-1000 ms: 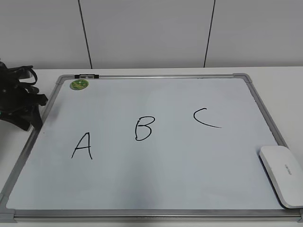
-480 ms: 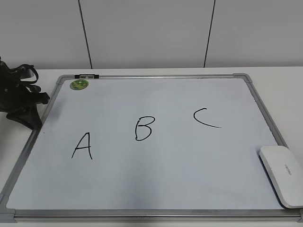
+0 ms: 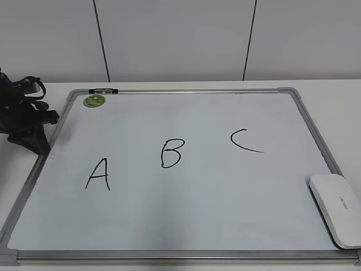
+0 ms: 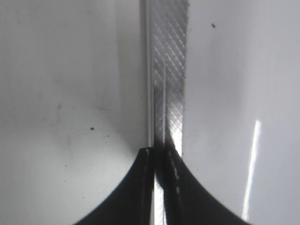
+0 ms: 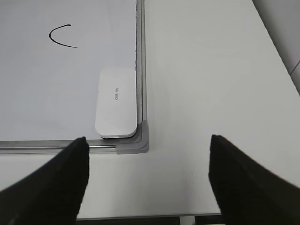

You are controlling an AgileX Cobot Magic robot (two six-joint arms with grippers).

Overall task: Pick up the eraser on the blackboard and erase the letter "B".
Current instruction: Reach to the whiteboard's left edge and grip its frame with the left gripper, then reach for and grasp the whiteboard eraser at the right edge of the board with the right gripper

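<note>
Lying untouched at blackboard [image 3: 186, 248] corner, eraser [image 3: 336, 209]; "B" [image 3: 171, 153] intact; right claw [image 5: 147, 180] spread, left claw [image 4: 159, 187] pressed together.

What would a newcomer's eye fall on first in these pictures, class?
Three black letters stand out on the blackboard: the A at left, the letter "B" in the middle, the C at right. The white eraser lies in the board's near right corner, and a green magnet sits at the far left corner.
</note>
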